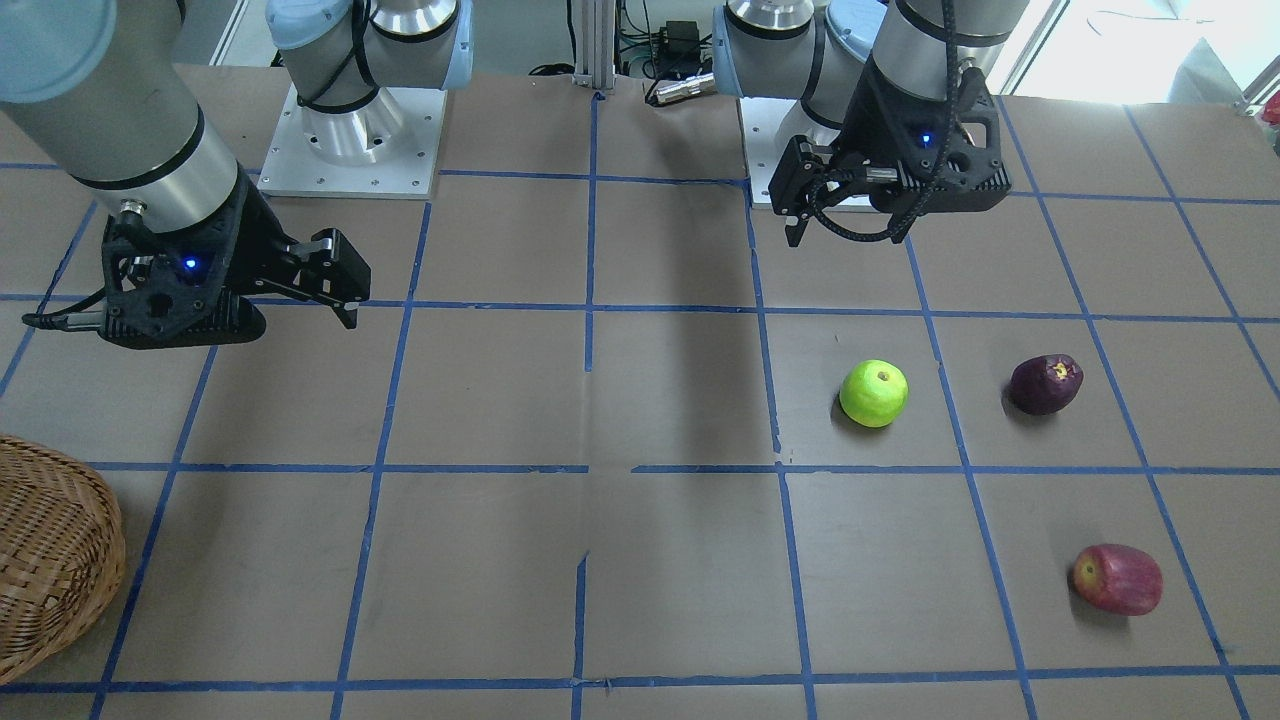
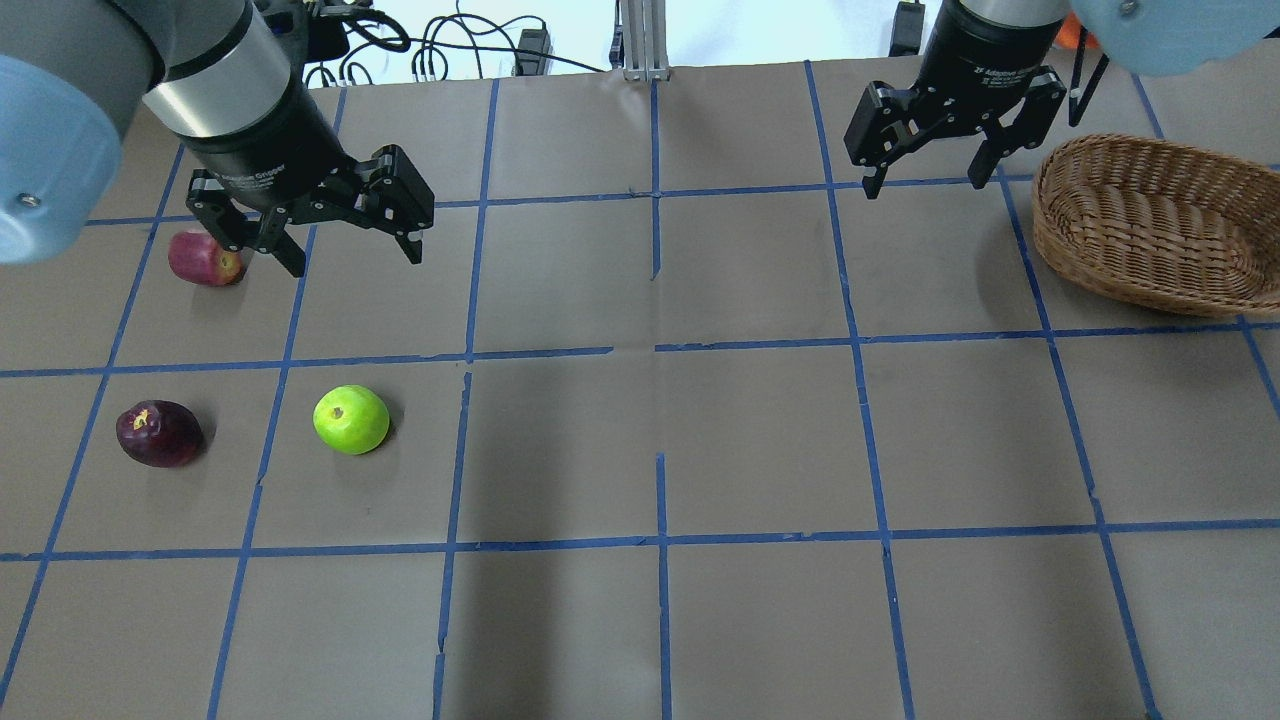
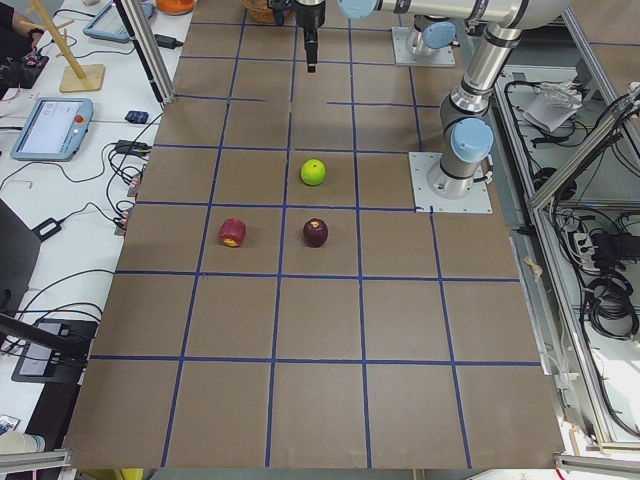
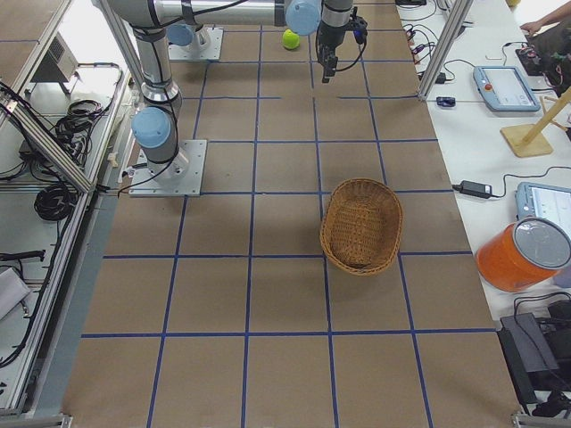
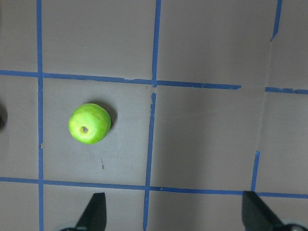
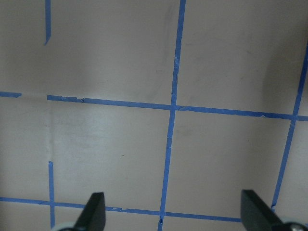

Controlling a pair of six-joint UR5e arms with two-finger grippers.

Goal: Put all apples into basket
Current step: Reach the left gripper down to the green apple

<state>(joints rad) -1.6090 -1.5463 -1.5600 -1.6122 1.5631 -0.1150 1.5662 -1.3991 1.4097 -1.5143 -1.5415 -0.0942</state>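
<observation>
Three apples lie on the brown table on my left side. The lime green apple (image 2: 351, 419) (image 1: 874, 393) also shows in the left wrist view (image 5: 89, 123). The dark maroon apple (image 2: 158, 433) (image 1: 1045, 384) lies beside it. The red apple (image 2: 205, 258) (image 1: 1117, 578) lies farther out. My left gripper (image 2: 350, 245) (image 5: 173, 216) is open and empty, raised above the table near the green apple. The wicker basket (image 2: 1150, 225) (image 1: 50, 560) stands at the far right and holds nothing. My right gripper (image 2: 925, 182) (image 6: 173, 216) is open and empty, just left of the basket.
Blue tape lines (image 2: 660, 350) divide the table into squares. The two arm bases stand on plates (image 1: 350, 150) at my edge of the table. Tablets, cables and an orange tub (image 4: 522, 254) lie on the operators' benches beyond the table.
</observation>
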